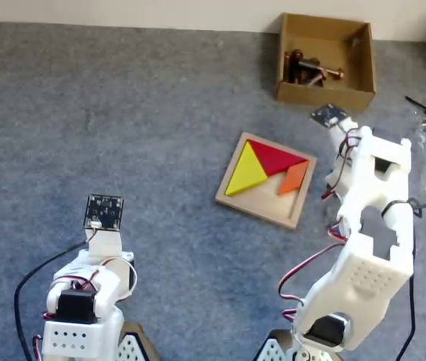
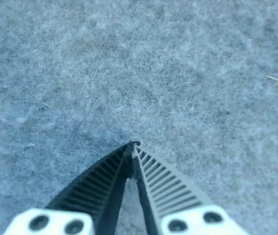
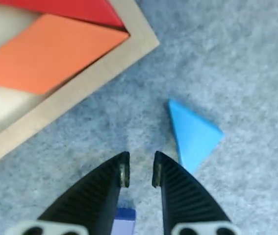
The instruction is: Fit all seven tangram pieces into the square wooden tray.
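Blue triangle [image 3: 193,134] looks light, hard and flat, so I should pinch its side edges. My right claw [image 3: 139,169] is spread a little, holding nothing.

Soft, even light covers the carpet [image 1: 122,113] around the wooden tray [image 1: 269,203], whose bare wood looks bright. Beyond the tray, the cardboard box [image 1: 321,96] holds shadow inside.

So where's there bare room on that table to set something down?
Widest free patch: the grey carpet between the wooden tray and the left arm, up to the far edge. Crowded: right of the tray, where the right arm's fingers hang by a blue triangle, and around the cardboard box.
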{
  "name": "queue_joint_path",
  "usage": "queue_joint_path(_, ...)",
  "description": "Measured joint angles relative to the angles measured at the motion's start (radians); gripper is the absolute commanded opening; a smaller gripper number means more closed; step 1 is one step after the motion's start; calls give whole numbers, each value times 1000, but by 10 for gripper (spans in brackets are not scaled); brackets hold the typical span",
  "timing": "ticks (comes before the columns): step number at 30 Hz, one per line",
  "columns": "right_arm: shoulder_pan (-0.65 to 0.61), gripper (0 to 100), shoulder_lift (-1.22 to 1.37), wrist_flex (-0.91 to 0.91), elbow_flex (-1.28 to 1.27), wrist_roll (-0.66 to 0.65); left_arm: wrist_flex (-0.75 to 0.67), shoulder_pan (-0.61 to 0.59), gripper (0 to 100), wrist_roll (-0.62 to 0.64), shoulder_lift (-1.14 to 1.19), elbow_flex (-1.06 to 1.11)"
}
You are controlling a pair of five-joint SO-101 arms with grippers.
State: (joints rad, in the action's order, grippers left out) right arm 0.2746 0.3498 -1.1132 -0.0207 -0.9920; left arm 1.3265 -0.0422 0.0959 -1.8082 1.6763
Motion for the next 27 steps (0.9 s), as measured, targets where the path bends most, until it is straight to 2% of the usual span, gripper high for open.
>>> queue_joint_path(5, 0, 196, -43, 29, 0, 0, 0, 0, 5, 0, 0, 0)
queue_joint_path(27, -38, 199, 106, 121, 20, 37, 0, 0, 5, 0, 0, 0)
